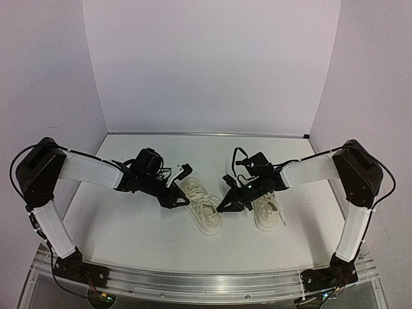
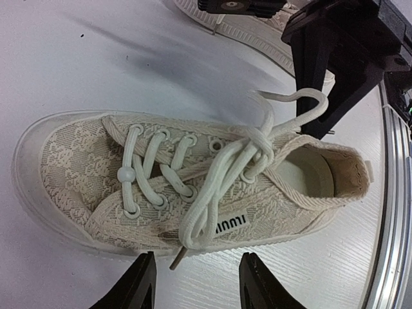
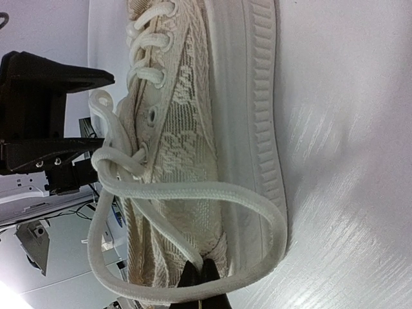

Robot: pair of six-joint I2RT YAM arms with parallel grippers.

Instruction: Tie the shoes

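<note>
Knot-tightening on the shoe [image 2: 84,167]: right claw [image 3: 199,277] seems clamped on a lace loop [image 3: 270,219]; left claw [image 2: 198,264] stands apart, lace end [image 2: 175,261] just ahead, probably its next pinch.

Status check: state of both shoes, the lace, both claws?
Left-side shoe: upright, knot formed near the top.
Lace loop: drawn out sideways, pinched.
Right-side shoe: upright; tied or not, cannot tell.
Left claw: open, empty.
Right claw: shut on lace loop.
</note>
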